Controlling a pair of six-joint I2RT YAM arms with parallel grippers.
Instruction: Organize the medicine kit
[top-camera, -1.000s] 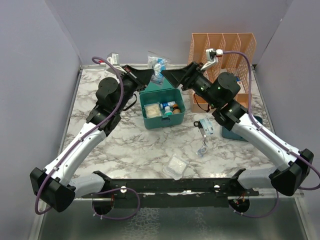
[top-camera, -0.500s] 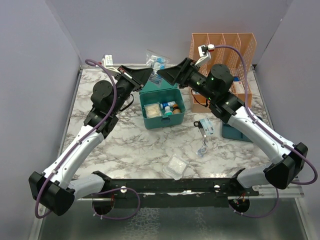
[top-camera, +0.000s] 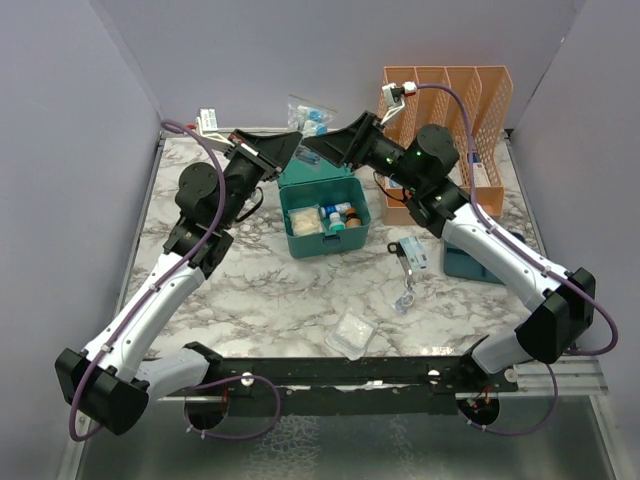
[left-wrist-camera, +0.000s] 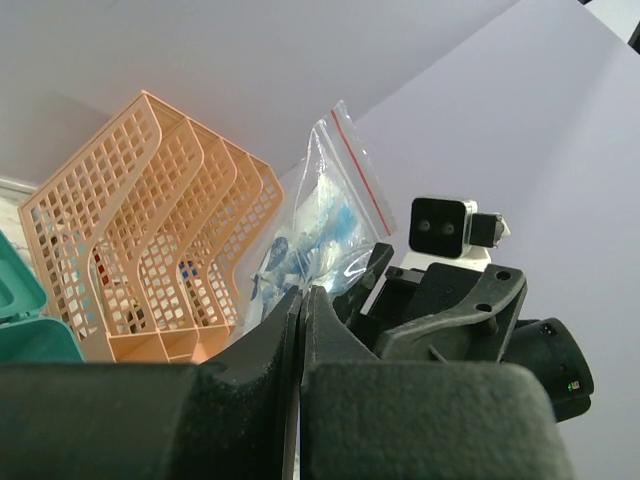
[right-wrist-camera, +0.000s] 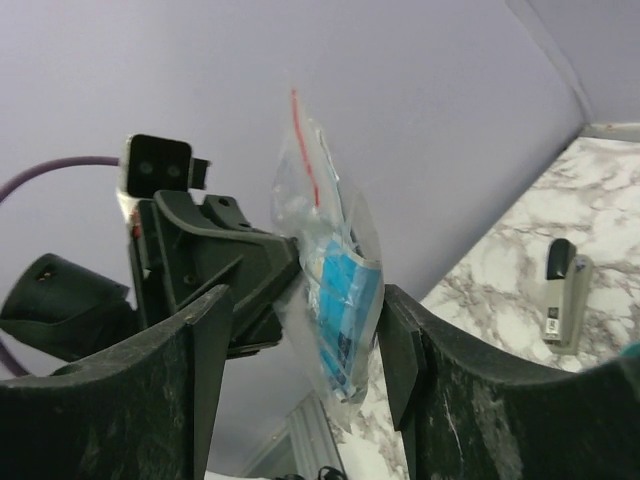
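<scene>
The teal medicine kit (top-camera: 300, 243) stands open mid-table with its lid up; small bottles and a white pad lie inside. My left gripper (top-camera: 291, 143) is shut on a clear zip bag (top-camera: 310, 114) of blue-and-white items, held high above the kit's back edge. In the left wrist view the shut gripper (left-wrist-camera: 302, 300) pinches the bag (left-wrist-camera: 322, 215) at its lower edge. My right gripper (top-camera: 313, 148) faces it tip to tip. In the right wrist view it (right-wrist-camera: 305, 310) is open, with the bag (right-wrist-camera: 340, 290) hanging between its fingers.
An orange mesh file organizer (top-camera: 446, 105) stands at the back right. A dark-blue tray (top-camera: 478, 266) lies under my right arm. Small packets (top-camera: 412, 254) and a clear pouch (top-camera: 353, 333) lie in front of the kit. A white item (top-camera: 209, 118) lies at the back left.
Both grippers have moved only slightly, keeping the bag high above the kit. The left gripper stays shut on the bag.
</scene>
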